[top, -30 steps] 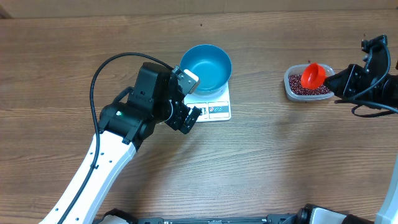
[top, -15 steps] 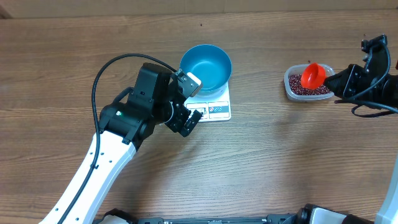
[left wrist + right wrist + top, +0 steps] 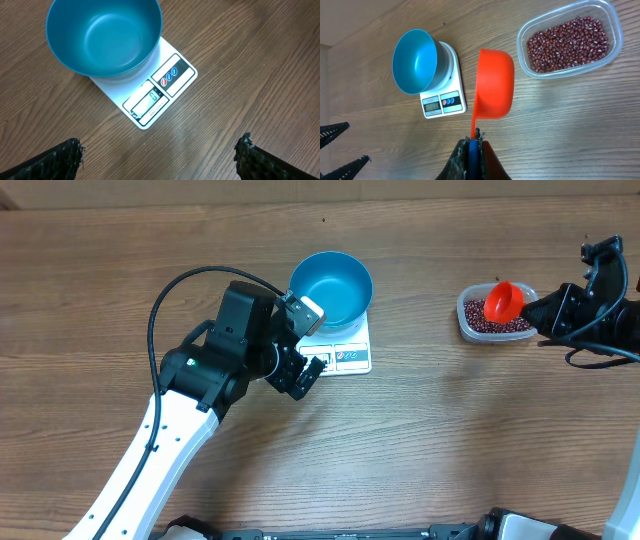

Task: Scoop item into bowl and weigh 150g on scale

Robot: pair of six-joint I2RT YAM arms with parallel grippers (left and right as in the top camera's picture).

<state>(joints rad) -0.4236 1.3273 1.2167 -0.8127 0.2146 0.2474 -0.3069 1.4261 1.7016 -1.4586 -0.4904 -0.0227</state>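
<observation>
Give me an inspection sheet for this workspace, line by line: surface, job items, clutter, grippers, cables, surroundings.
Surface: wooden table, no spills seen.
Job's things: blue bowl, empty, sits on the white scale; beans lie in the clear tub.
Clutter: nothing seen.
Grippers: left gripper open and empty, beside the scale; right gripper shut on the handle of the orange-red scoop, near the tub.
Cables: black cable loops over the left arm, apart from the bowl.
Surroundings: nothing seen.

bowl [image 3: 331, 288] on scale [image 3: 346, 357], beans [image 3: 511, 326] in tub [image 3: 463, 316] well to the right
</observation>
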